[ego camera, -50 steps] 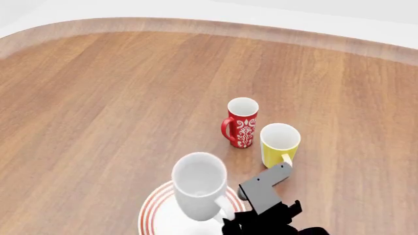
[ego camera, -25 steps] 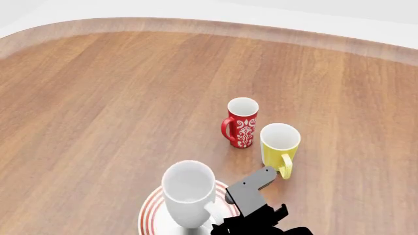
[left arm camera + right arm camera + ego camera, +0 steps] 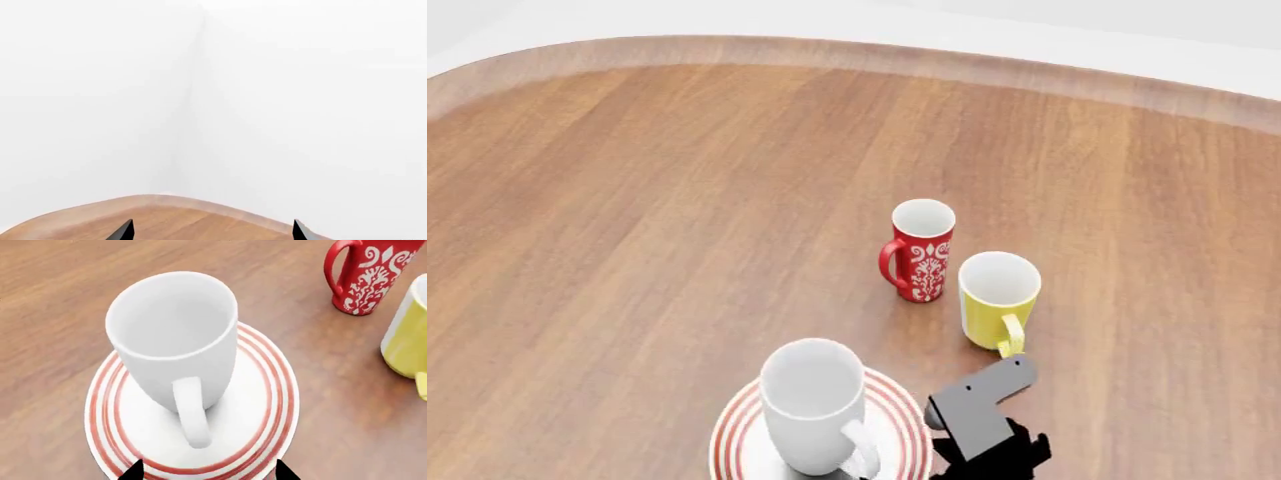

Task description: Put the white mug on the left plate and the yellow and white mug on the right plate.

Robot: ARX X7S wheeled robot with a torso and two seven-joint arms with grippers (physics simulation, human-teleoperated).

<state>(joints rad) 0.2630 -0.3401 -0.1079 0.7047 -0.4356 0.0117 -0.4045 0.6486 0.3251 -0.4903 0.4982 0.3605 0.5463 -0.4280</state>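
White mug (image 3: 814, 405) stands on left plate (image 3: 888, 395); red mug (image 3: 922, 250) and yellow and white mug (image 3: 998, 298) beyond; both fingers open.

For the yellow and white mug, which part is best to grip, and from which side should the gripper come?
The yellow and white mug stands upright, mouth open upward, its handle turned toward the robot. Probably best is a grasp on the handle, approached from the robot's side; the red floral mug stands close on its far left.

A red floral mug (image 3: 921, 250) stands upright on the wooden table (image 3: 627, 220).
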